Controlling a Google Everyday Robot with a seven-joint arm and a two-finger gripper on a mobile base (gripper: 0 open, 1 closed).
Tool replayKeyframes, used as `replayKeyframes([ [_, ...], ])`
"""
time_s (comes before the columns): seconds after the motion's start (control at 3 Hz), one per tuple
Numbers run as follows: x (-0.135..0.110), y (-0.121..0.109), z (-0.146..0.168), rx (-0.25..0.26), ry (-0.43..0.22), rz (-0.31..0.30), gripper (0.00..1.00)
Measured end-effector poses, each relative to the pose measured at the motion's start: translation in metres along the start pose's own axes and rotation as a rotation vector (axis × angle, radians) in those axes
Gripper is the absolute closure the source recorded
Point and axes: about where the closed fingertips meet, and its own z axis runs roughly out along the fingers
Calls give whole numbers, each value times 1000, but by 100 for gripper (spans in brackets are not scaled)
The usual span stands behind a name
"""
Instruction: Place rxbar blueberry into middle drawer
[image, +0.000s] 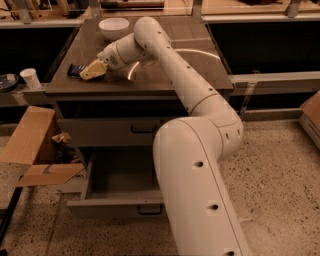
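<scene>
Reaching with gripper (94, 70) low over countertop (105, 86), just beside bar (75, 70); cannot tell whether parted or closed. Centre over it, pinch across width, lift clear before heading for drawer (118, 173).

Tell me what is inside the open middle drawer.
The middle drawer shows only bare grey tray; its right part is covered by the robot arm. The rxbar blueberry lies on the countertop, beside the gripper.
</scene>
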Motion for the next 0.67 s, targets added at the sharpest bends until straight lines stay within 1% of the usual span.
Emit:
replayKeyframes([
  [0.67, -6, 0, -2, 3, -4, 1, 89],
])
